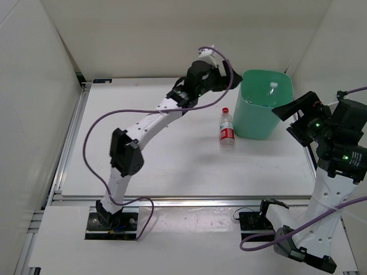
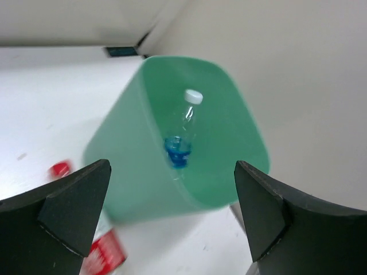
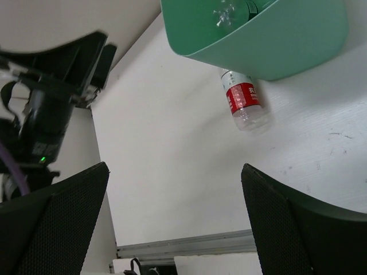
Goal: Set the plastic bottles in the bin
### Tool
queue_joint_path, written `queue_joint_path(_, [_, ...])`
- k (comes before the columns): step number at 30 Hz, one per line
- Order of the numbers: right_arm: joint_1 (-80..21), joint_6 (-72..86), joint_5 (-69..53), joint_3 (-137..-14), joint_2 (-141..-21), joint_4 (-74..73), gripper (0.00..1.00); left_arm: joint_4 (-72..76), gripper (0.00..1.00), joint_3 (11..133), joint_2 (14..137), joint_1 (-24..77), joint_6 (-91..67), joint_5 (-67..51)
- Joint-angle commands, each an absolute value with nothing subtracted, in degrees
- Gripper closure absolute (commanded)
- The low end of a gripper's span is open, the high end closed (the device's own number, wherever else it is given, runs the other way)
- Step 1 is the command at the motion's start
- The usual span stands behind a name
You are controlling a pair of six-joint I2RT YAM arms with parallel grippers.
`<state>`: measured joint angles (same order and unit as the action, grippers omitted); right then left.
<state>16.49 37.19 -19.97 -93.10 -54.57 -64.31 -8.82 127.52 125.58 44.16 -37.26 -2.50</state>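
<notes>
The mint-green bin (image 1: 252, 123) stands at the far right of the table. A blue-labelled bottle with a white cap (image 2: 183, 134) lies inside it. Part of that bottle (image 3: 223, 14) also shows in the right wrist view. The red-labelled bottle (image 1: 227, 129) lies on the table against the bin's left side, red cap pointing away; it also shows in the right wrist view (image 3: 243, 100) and, blurred, in the left wrist view (image 2: 106, 252). My left gripper (image 1: 232, 77) is open and empty, above the table just left of the bin's (image 2: 132, 189) rim. My right gripper (image 1: 291, 119) is open and empty, right of the bin.
White walls enclose the table on the left, back and right. A metal rail (image 1: 172, 200) runs along the table's near edge and another along its left edge. The left arm's purple cable (image 1: 94, 129) loops over the table's left half.
</notes>
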Motion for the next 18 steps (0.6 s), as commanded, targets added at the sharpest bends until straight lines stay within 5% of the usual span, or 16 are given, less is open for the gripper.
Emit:
queue_joint_path(1, [16.7, 36.83, -21.97, -92.99, -55.28, -60.3, 0.0, -11.33, 0.0, 115.44, 110.51, 40.36, -35.94, 1.32])
queue_joint_path(9, [16.7, 36.04, -23.81, -92.46, -55.81, -60.29, 0.0, -14.77, 0.0, 102.21, 119.52, 33.93, -43.43, -25.91])
queue_joint_path(18, [16.7, 33.93, -23.29, -91.32, -55.2, -60.29, 0.0, -15.29, 0.0, 108.89, 132.79, 33.75, -46.13, -31.56])
